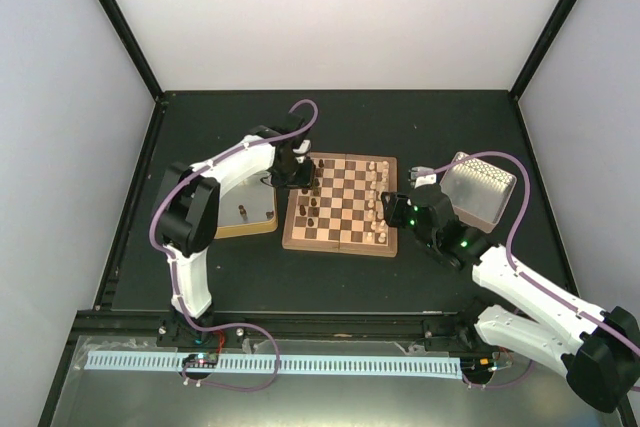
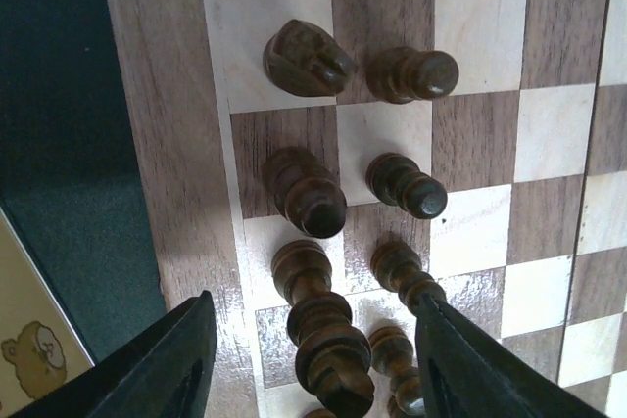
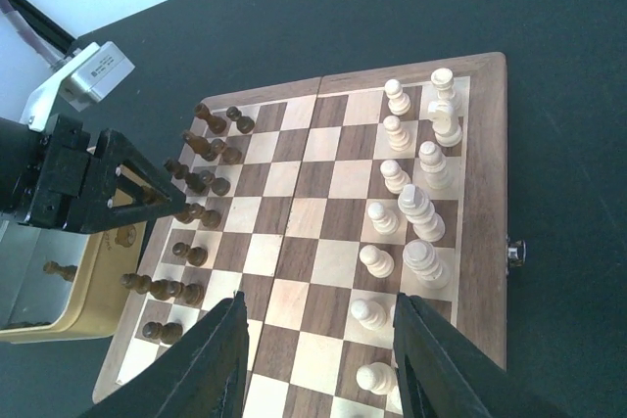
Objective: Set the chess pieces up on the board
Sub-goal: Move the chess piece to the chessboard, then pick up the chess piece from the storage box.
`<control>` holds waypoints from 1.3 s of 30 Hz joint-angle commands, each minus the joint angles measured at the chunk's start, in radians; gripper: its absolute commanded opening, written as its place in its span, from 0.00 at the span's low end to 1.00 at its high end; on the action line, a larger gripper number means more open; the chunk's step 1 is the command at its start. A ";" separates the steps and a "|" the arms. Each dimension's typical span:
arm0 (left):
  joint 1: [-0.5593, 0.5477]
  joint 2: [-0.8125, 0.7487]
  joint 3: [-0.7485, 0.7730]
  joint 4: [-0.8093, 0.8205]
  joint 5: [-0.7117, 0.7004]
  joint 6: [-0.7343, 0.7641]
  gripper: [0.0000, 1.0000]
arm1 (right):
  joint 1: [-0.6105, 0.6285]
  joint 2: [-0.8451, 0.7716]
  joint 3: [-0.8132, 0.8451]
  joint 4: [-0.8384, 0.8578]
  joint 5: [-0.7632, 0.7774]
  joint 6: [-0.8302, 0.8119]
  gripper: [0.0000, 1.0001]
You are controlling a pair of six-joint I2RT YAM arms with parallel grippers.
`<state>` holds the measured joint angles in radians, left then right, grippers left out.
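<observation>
The board (image 1: 340,209) lies at mid table. Dark brown pieces (image 1: 312,209) stand along its left side and cream pieces (image 1: 381,205) along its right. My left gripper (image 1: 299,173) hangs over the board's far-left corner. In the left wrist view it (image 2: 318,374) is open, its fingers either side of a tall dark piece (image 2: 326,340) on the edge row, not touching it. My right gripper (image 1: 393,209) is open and empty above the board's right side (image 3: 318,359), with cream pieces (image 3: 419,208) to its left.
A yellowish tin (image 1: 247,215) sits just left of the board with one dark piece (image 3: 61,269) in it. A silvery perforated tray (image 1: 482,187) stands to the right behind my right arm. Dark mat surrounds the board.
</observation>
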<state>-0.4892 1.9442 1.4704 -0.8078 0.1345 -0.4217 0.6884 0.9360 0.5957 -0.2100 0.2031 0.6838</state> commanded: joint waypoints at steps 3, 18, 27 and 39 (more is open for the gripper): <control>0.000 -0.038 0.046 -0.014 -0.020 0.000 0.67 | -0.005 -0.025 -0.011 0.006 0.012 0.013 0.43; 0.181 -0.497 -0.383 0.043 -0.218 -0.089 0.58 | -0.005 -0.043 -0.010 -0.010 -0.042 0.044 0.43; 0.245 -0.430 -0.502 0.120 -0.165 -0.065 0.49 | -0.005 -0.045 -0.018 -0.021 -0.062 0.065 0.42; 0.290 -0.306 -0.478 0.175 -0.164 -0.048 0.30 | -0.004 -0.069 -0.020 -0.039 -0.041 0.061 0.42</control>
<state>-0.2150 1.6058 0.9607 -0.6735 -0.0372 -0.4839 0.6884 0.8803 0.5770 -0.2401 0.1478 0.7406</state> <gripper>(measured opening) 0.336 0.422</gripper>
